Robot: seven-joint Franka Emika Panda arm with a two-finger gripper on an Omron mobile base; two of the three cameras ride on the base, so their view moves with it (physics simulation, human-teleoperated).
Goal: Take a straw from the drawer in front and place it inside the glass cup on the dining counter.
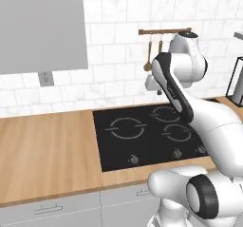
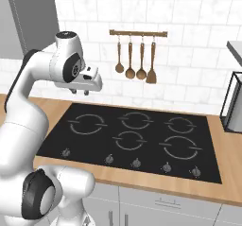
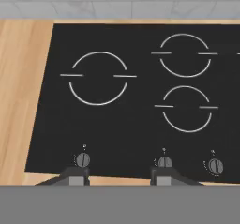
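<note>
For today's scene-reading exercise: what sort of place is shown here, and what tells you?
A kitchen: a black stovetop set in a wooden worktop, wooden utensils hanging on a white tiled wall.

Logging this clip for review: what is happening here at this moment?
The white arm holds its gripper in the air above the black stovetop set in a wooden worktop. The jaws stand apart with nothing between them. Wooden utensils hang on a wall rail behind. Closed grey drawers sit below the worktop; none has been opened.

No readable text, labels, brands or numbers; stovetop (image 3: 136, 96) carries only burner rings, knobs with small dial marks.
</note>
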